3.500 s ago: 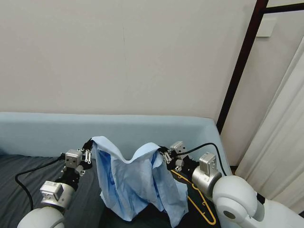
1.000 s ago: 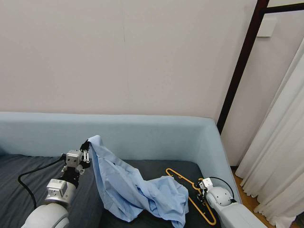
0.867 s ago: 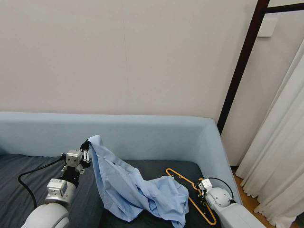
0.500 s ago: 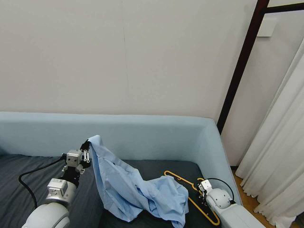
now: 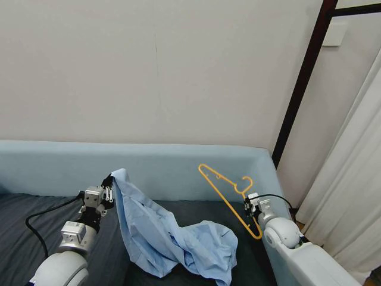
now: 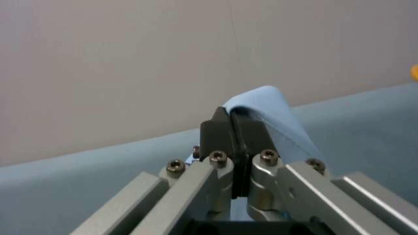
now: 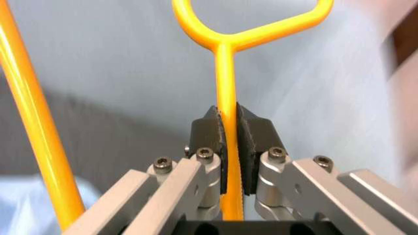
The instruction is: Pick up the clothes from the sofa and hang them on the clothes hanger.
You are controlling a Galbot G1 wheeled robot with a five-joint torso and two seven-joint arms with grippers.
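Orange plastic, thin-rodded and triangular, the clothes hanger (image 5: 221,193) hangs in the air in front of the sofa's right corner, clear of the seat, with its body tilted up and to the left. The right gripper (image 5: 249,201) holds it by the neck just below the hook. In the right wrist view the two dark pads (image 7: 207,128) are pressed against either side of the orange stem (image 7: 225,73), with only the rod's thickness between them. The crumpled light blue shirt (image 5: 172,238) is held up at one edge by the left gripper (image 5: 111,181), which is above the left part of the dark grey seat cushion (image 5: 36,217). From that raised point the cloth slopes down to the right, and its lower part lies bunched on the cushion, near the hanger's low end but apart from it. In the left wrist view the left gripper (image 6: 232,128) has its jaws closed tight, and a fold of the blue fabric (image 6: 271,110) comes out from between the tips. The pale blue sofa backrest (image 5: 59,164) runs behind both arms. A dark upright pole (image 5: 300,77) stands against the wall past the sofa's right end, with a white curtain (image 5: 351,179) beside it.
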